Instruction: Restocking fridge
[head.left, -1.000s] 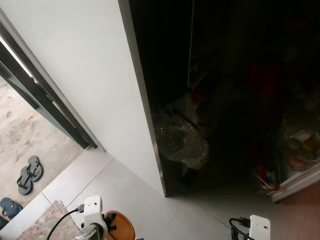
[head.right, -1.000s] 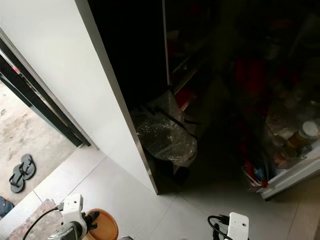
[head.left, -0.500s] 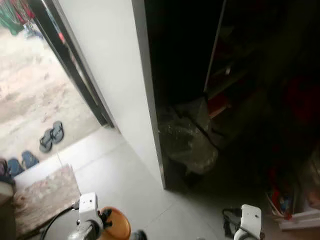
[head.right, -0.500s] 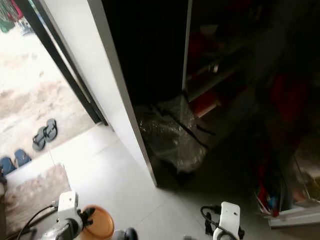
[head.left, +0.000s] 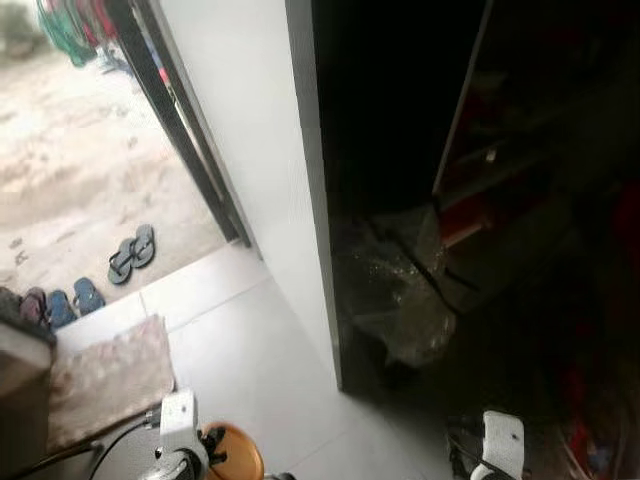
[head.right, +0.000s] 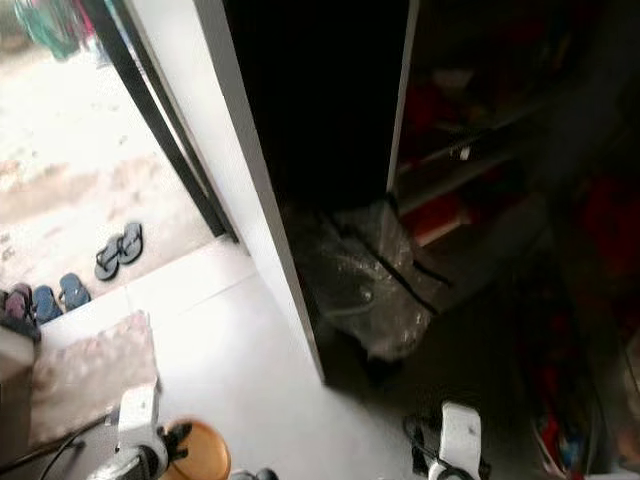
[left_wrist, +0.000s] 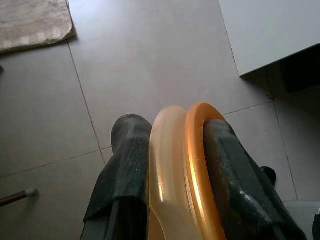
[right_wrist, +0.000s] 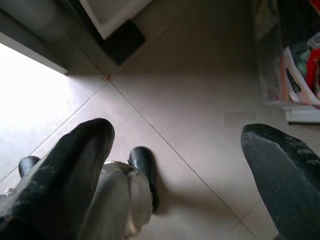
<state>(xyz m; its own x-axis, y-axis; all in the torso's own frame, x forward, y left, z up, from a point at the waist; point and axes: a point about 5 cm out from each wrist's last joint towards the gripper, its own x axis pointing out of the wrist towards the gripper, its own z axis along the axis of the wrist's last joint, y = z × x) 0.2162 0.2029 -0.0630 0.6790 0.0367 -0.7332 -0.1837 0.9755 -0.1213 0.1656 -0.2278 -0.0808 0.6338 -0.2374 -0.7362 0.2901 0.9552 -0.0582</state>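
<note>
The fridge stands open and dark, its white side panel toward the doorway. On its low part lies a clear plastic bag. The tiled floor reaches to a rug, and beyond the threshold some sandals rest outside. The left gripper is low over the floor — its fingers pinch a round, pale container with an orange lid. The right gripper is spread wide, nothing between the fingers.
</note>
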